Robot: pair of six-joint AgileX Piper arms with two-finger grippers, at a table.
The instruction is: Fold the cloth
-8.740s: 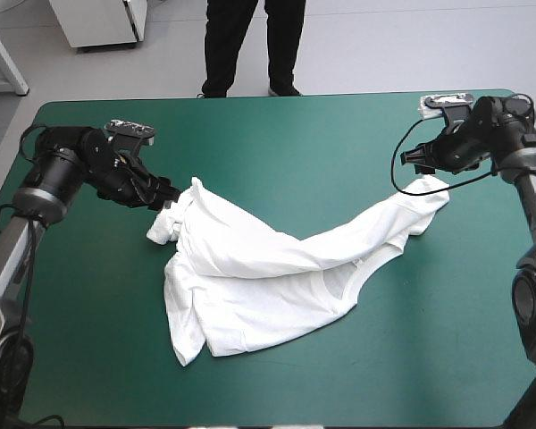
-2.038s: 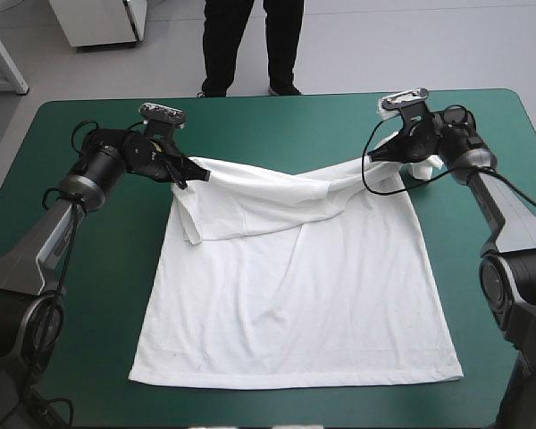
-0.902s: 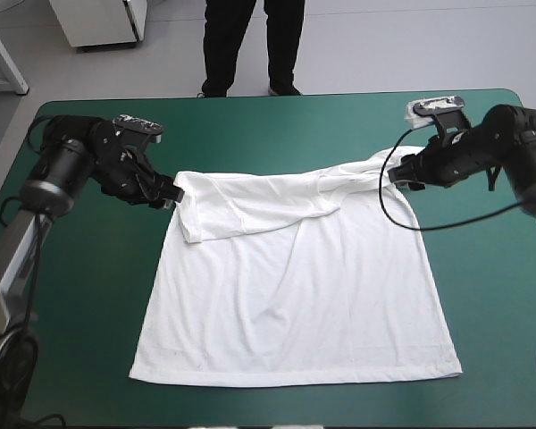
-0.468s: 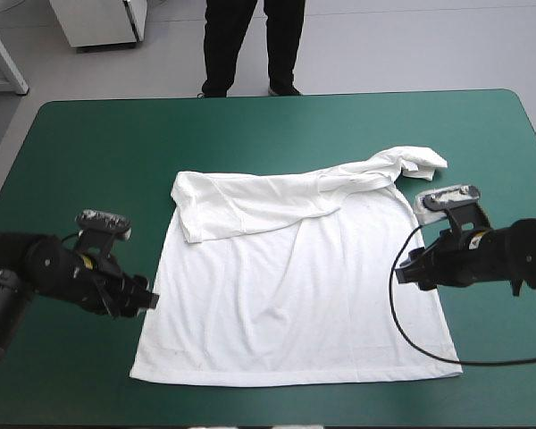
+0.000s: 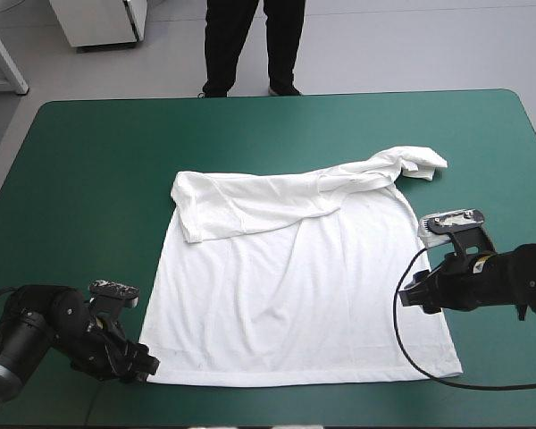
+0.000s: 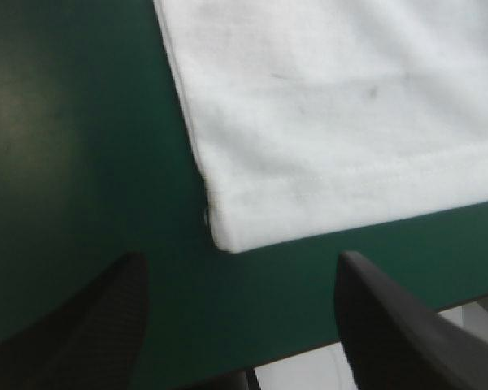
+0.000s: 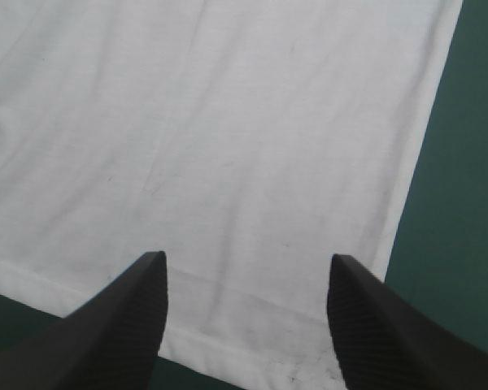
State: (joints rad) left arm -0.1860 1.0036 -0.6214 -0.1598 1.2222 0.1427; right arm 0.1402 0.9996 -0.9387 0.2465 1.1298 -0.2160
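Two tools hover beside the T-shirt (image 5: 295,286), which lies spread flat on the tabletop (image 5: 89,161). Its body is smooth, while the sleeve-and-collar end, far from both tools, is bunched and partly doubled over. The left tool (image 5: 147,366) has its black fingers (image 6: 89,317) standing well apart and empty. In its wrist view the hem corner lies just ahead of the left tool (image 6: 240,256), roughly centred in the gap, with a strip of teal-green cover (image 6: 65,122) between the fingertips and the fabric. The right tool (image 5: 402,298) is likewise spread and holds nothing. White cloth fills the space ahead of the right tool (image 7: 246,256): one edge runs off beside one finger with cover beyond it, and a stitched hem crosses near the fingers' roots. From the high view it looks to be at the shirt's side edge, somewhat short of the hem corner on that side. The step in hand appears to be the approach for gripping the hem end, ahead of a first fold toward the collar. Next, the left tool probably needs a short push forward so that one finger slides under the corner before closing. The right tool likely needs to shift along the edge to its own corner, so that both lift evenly.
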